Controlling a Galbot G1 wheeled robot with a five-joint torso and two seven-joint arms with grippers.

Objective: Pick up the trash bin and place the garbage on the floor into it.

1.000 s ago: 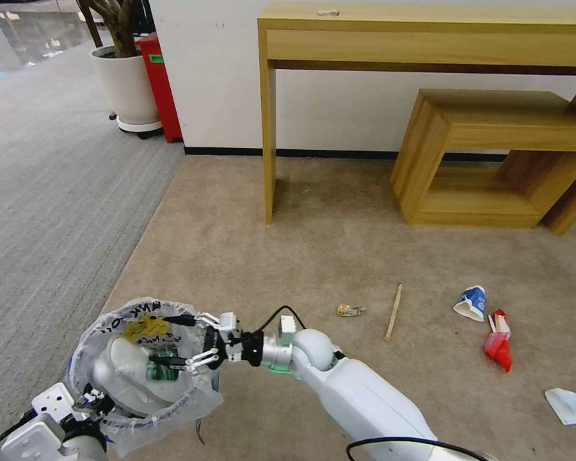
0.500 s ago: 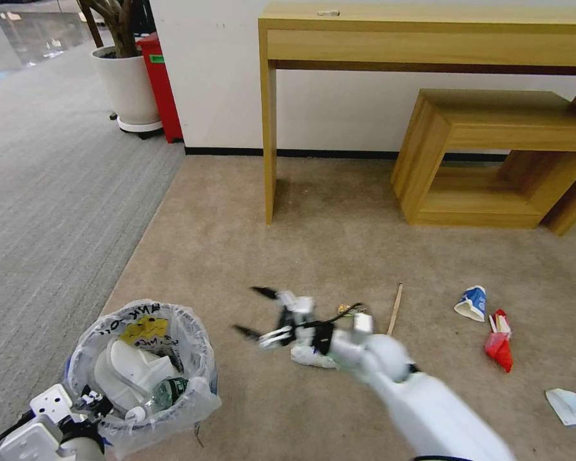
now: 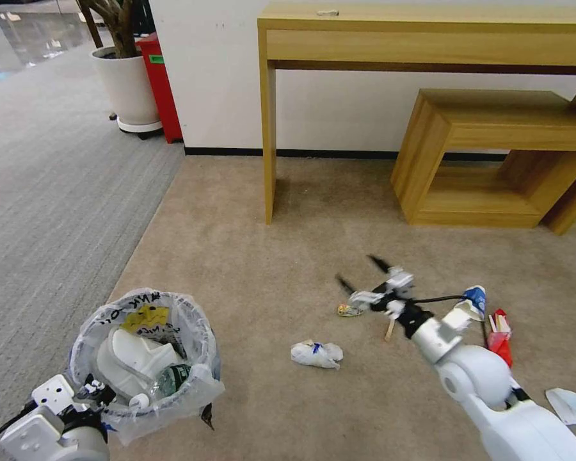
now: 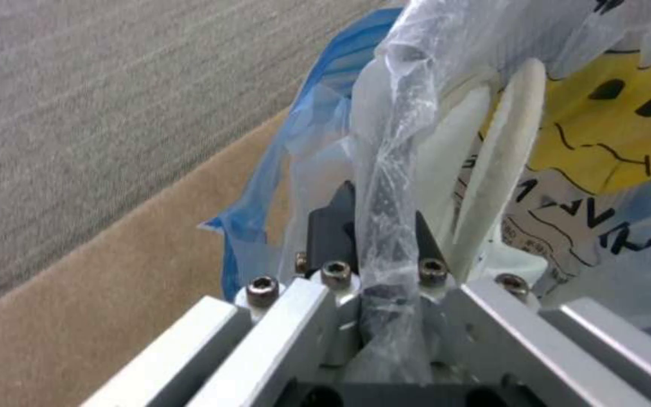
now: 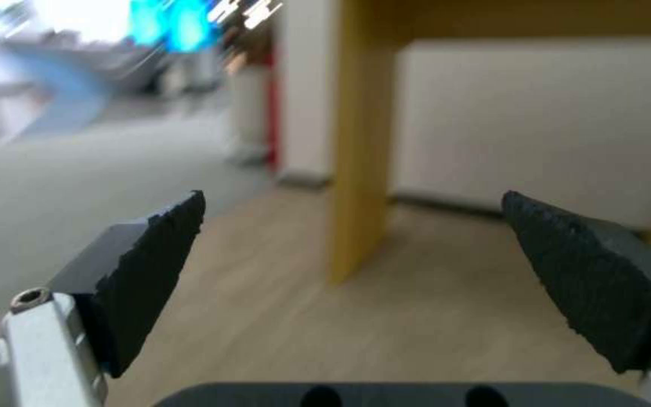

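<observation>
Inside trash bin (image 3: pixel 192 333): slipper (image 3: pixel 131 368), bottle (image 3: pixel 166 380).

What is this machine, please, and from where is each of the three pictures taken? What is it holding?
It is a wheeled robot with two arms. One picture looks down from its head; the others come from cameras on each wrist. The left gripper is shut on the bagged rim of the trash bin, which holds a white slipper and a bottle. The right gripper is open and empty above the floor, near a wrapper, a wooden stick and paper cups.
</observation>
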